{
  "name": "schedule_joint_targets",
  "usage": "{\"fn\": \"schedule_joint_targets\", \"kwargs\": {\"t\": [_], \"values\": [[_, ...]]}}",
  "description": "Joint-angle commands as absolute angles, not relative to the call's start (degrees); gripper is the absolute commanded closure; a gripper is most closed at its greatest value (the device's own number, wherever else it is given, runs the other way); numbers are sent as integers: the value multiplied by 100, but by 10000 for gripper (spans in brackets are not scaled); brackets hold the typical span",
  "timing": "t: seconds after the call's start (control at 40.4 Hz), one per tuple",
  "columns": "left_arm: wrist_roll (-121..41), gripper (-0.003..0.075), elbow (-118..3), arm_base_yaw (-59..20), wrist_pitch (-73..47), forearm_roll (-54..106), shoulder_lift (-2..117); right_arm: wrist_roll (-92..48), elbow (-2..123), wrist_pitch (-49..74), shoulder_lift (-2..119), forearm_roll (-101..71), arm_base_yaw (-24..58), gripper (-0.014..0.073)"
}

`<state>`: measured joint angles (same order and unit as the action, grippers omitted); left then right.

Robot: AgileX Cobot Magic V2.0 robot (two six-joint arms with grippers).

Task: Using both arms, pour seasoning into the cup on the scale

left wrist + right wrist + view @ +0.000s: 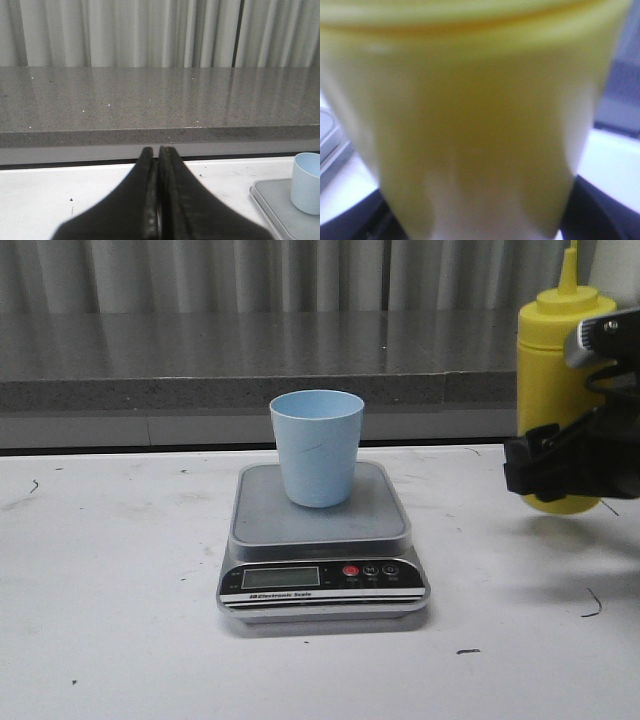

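Front view first: the right gripper (575,462) is clamped around the lower body of the yellow bottle (556,360), which stands upright and looks lifted a little off the table (110,570), judging by the shadow under it. My guess is the low grip leaves the nozzle free for tipping over. The blue cup (318,447) sits on the scale (320,540), off to the gripper's left and well apart from it, mouth open and waiting, so nothing can be poured yet.

Left wrist view: the left gripper (159,190) is pinched fully closed with nothing in it, fingers pressed together. The cup (306,183) and a corner of the scale (272,205) are off to its right and ahead, so it's probably on standby for steadying or squeezing.

Right wrist view: basically a wall of blurry yellow, the bottle (470,125) filling the frame right between the fingers, which fits a firm hold.
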<state>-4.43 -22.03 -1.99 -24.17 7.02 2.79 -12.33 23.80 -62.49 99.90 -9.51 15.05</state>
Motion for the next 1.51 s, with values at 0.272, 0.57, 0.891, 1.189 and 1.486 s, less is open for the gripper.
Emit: {"fn": "schedule_joint_targets", "kwargs": {"t": [0.272, 0.57, 0.891, 1.189, 1.486], "values": [[-417, 740, -2351, -181, -1959, 770, 348, -4654, 3518, -4883, 8743, -954, 1500, 464], [-417, 740, -2351, -181, -1959, 770, 348, -6197, 4516, -3352, 8876, -954, 1500, 464], [-417, 740, -2351, -181, -1959, 770, 348, -7658, 5179, -2931, 9142, -960, 1506, 464], [-417, 740, -2341, -181, -1959, 770, 348, -8096, 5356, -2970, 9214, -1225, 1506, 464], [-417, 740, -2341, -181, -1959, 770, 348, -6895, 5356, -2975, 9194, -3800, 1506, 464]]}}
